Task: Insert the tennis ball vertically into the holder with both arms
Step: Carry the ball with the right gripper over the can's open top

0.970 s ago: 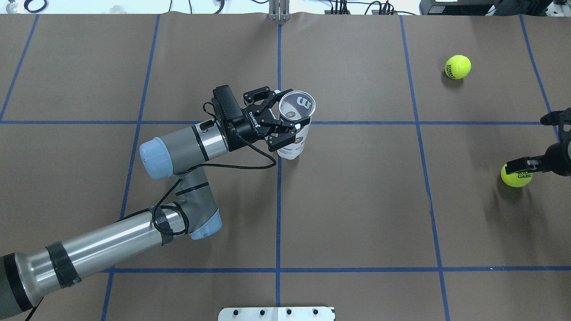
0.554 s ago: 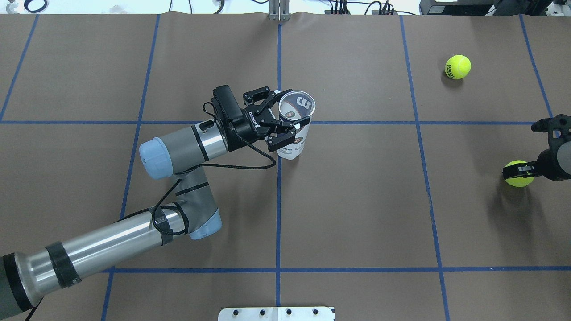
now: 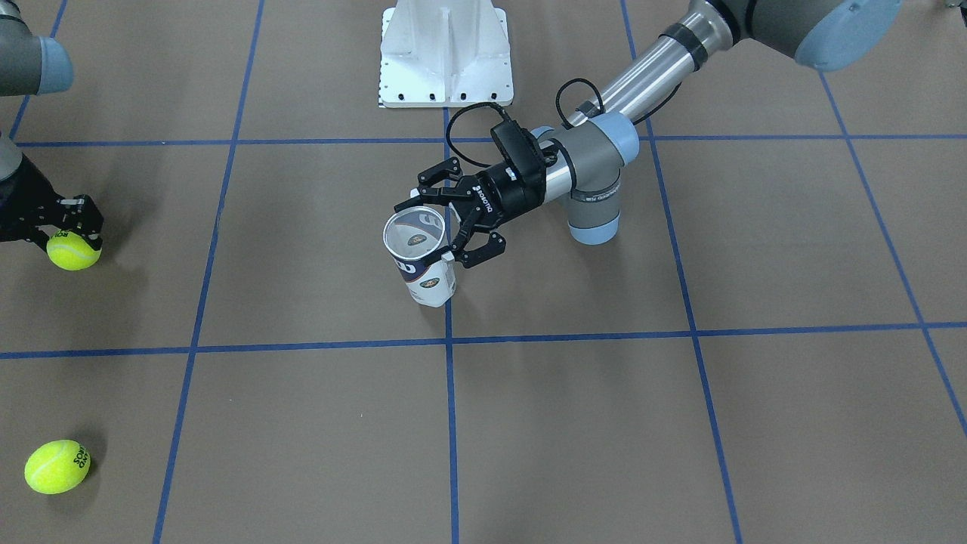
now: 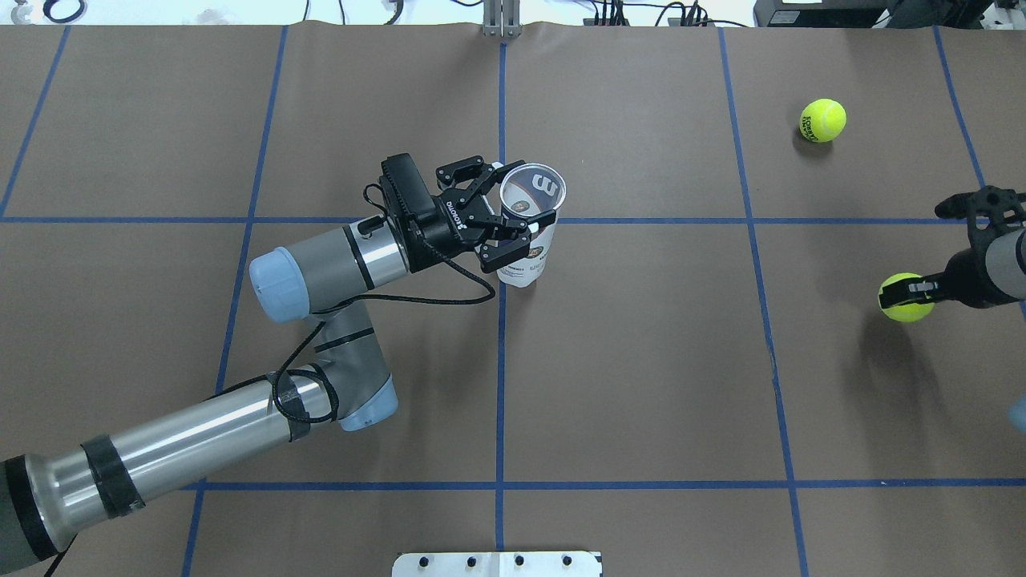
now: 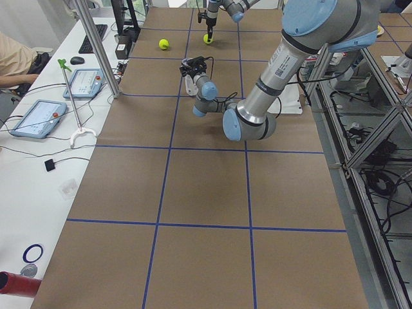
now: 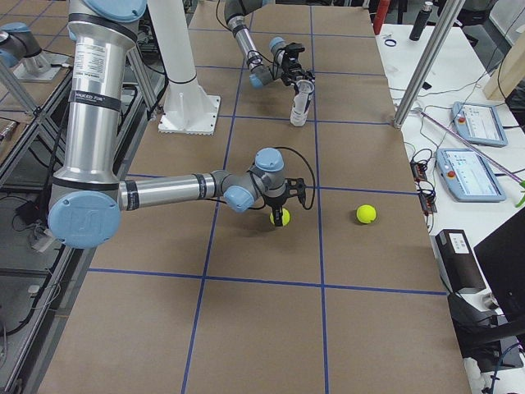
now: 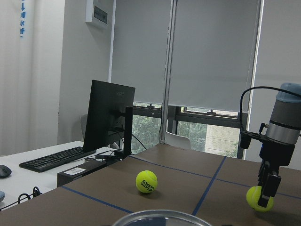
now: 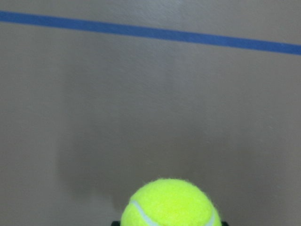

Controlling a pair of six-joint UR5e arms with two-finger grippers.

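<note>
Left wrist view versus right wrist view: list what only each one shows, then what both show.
Only the left wrist view: the right gripper closed on the held ball, a loose ball, the rim of the holder at the bottom edge, a monitor and a keyboard.
Only the right wrist view: a close look down over the ball, with a soft shadow on the paper below.
Both: the held ball, the brown paper and blue tape lines.

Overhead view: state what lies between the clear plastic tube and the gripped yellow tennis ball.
Only bare brown table paper crossed by one blue tape line, overhead.
</note>
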